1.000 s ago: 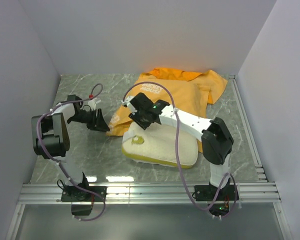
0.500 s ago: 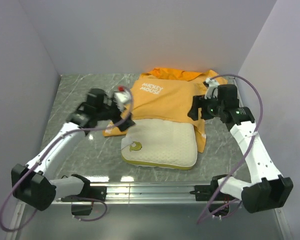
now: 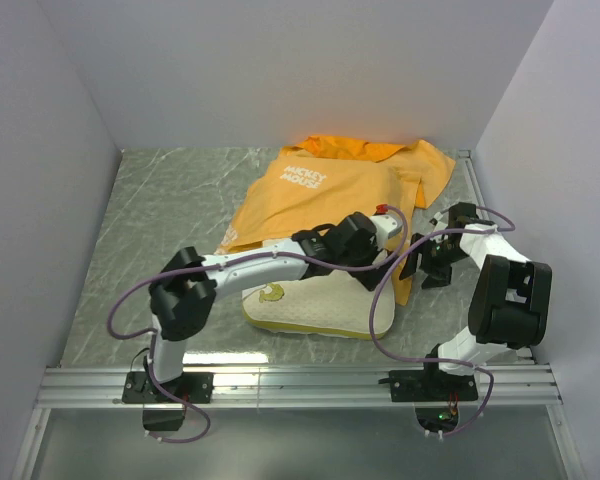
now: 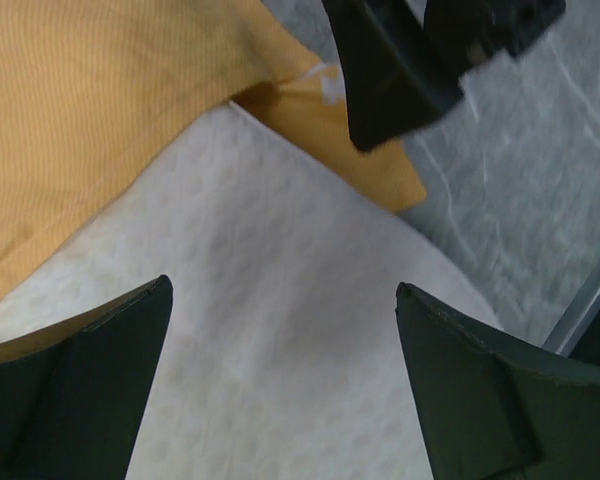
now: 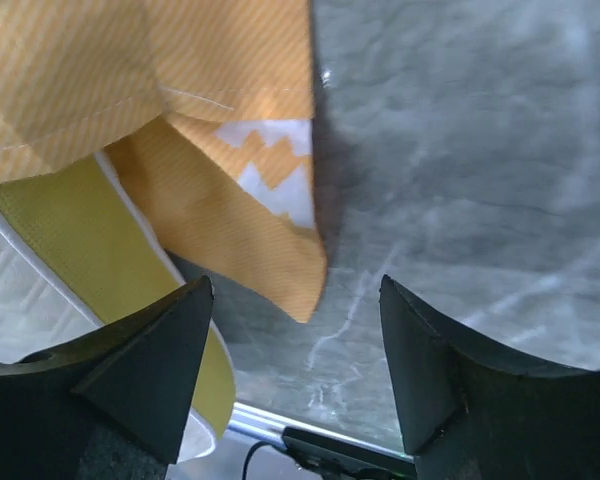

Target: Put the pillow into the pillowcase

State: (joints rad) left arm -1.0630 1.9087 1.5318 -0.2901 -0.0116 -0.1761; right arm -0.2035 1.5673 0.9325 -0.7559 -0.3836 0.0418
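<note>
Worktop [image 3: 150,210] of grey marble, boxed by pale walls [image 3: 280,70] at left, back and right and closed by a metal rail [image 3: 300,378] along the near side, carries everything we see. Largest on it is the orange pillowcase [image 3: 320,195], spread flat toward the back and bunched at its far right. Next comes the pillow [image 3: 310,300], lying flat just in front, its near edge close to the rail. Only its far edge sits under the pillowcase's near hem; most of it lies bare. We judge the task barely begun: whether that far edge is inside the opening or merely beneath the cloth we cannot tell, and nearly the whole pillow has yet to go in.

The left arm reaches across the pillow to its far right corner. From its wrist camera we see the left hand [image 4: 282,290] with fingers apart, hovering over the quilted surface and gripping nothing. The right hand [image 5: 295,285], just beside it, also has its fingers spread and empty, above the pillowcase's loose corner [image 5: 280,260], with the pillow's yellow edge [image 5: 70,235] alongside.

For room, we note bare marble left of the pillowcase and a strip between pillow and right wall. The two hands are crowded together at one corner, so either must move with care. The back wall stands close behind the pillowcase.
</note>
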